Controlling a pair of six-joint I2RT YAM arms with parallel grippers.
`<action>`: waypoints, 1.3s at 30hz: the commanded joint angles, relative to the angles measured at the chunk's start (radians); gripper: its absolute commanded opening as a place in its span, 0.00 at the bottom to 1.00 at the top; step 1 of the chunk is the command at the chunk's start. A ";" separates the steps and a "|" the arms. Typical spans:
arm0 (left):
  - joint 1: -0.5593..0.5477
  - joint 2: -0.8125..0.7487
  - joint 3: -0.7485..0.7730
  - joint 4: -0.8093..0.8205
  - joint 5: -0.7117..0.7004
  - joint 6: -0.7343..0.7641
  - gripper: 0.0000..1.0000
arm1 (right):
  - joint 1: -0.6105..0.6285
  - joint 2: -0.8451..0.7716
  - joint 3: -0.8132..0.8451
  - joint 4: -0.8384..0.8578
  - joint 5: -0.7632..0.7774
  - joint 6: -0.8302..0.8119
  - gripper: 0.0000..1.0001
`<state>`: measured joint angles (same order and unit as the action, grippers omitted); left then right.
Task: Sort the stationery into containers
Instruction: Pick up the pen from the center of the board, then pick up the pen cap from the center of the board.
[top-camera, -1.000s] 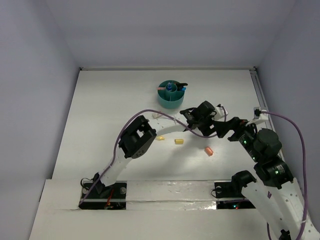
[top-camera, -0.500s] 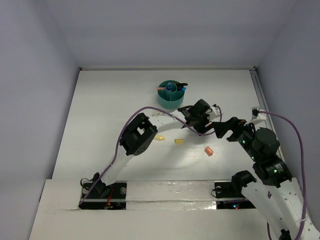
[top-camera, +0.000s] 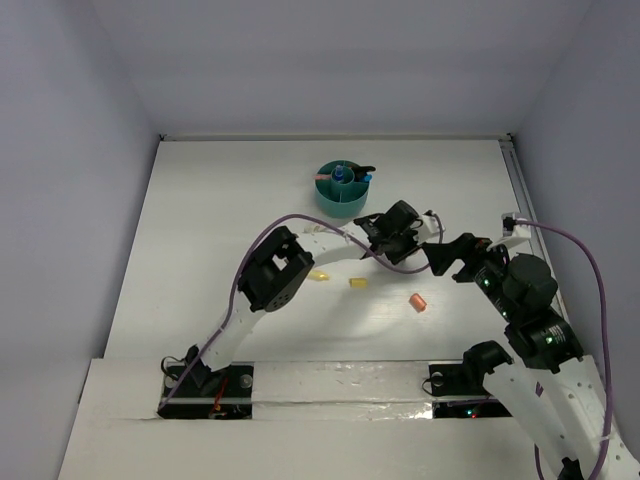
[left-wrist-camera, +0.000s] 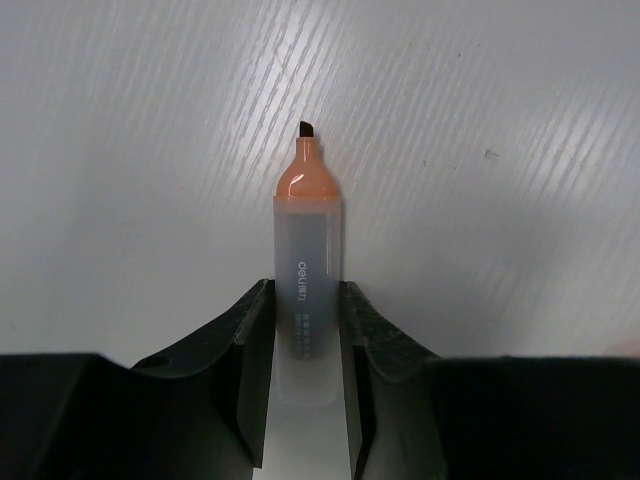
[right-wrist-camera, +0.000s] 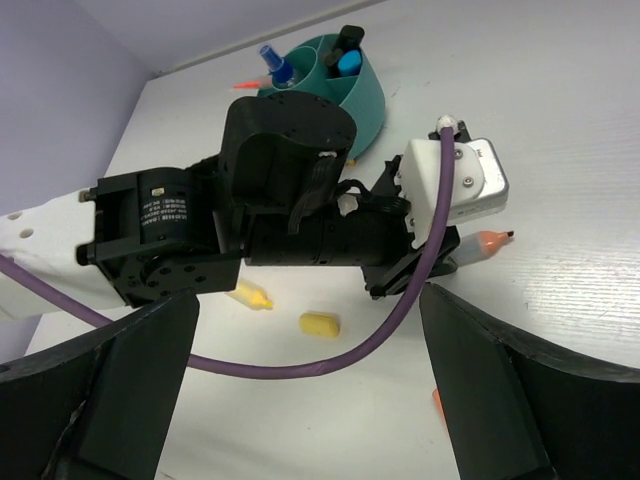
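A grey marker (left-wrist-camera: 307, 255) with a bare orange tip (right-wrist-camera: 488, 243) lies low over the white table, and my left gripper (left-wrist-camera: 305, 300) is shut on its barrel, one finger against each side. The teal container (top-camera: 343, 192) stands behind it and holds a blue pen (right-wrist-camera: 277, 68), a black item (right-wrist-camera: 348, 42) and an orange-red pen (right-wrist-camera: 250, 83). Loose on the table are a yellow cap (right-wrist-camera: 250, 296), a yellow bit (right-wrist-camera: 320, 324) and an orange bit (top-camera: 418, 301). My right gripper (right-wrist-camera: 310, 400) hovers open beside the left wrist, holding nothing.
The left arm's purple cable (right-wrist-camera: 330, 360) loops across the table between my right fingers. A white bit (top-camera: 311, 231) lies left of the left forearm. The table's side walls rise left and right, and the back wall stands behind the teal container (right-wrist-camera: 340, 90).
My left gripper has closed from wide open onto the grey marker and shifted slightly left. The right gripper followed a little leftward and stays open.
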<state>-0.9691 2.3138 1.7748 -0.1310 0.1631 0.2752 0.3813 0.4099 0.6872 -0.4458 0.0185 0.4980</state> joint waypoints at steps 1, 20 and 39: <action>0.010 -0.083 -0.084 0.007 -0.102 0.018 0.08 | 0.007 -0.008 0.009 0.019 0.001 0.005 0.97; 0.029 -0.897 -0.659 0.435 -0.129 -0.387 0.00 | 0.007 0.058 0.081 -0.106 -0.126 -0.026 0.92; 0.029 -1.671 -1.321 0.548 -0.122 -0.617 0.00 | 0.007 0.723 0.294 -0.537 -0.137 -0.168 0.70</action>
<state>-0.9451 0.7071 0.4774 0.3542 0.0254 -0.3130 0.3813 1.0138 0.8707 -0.8322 -0.1829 0.4133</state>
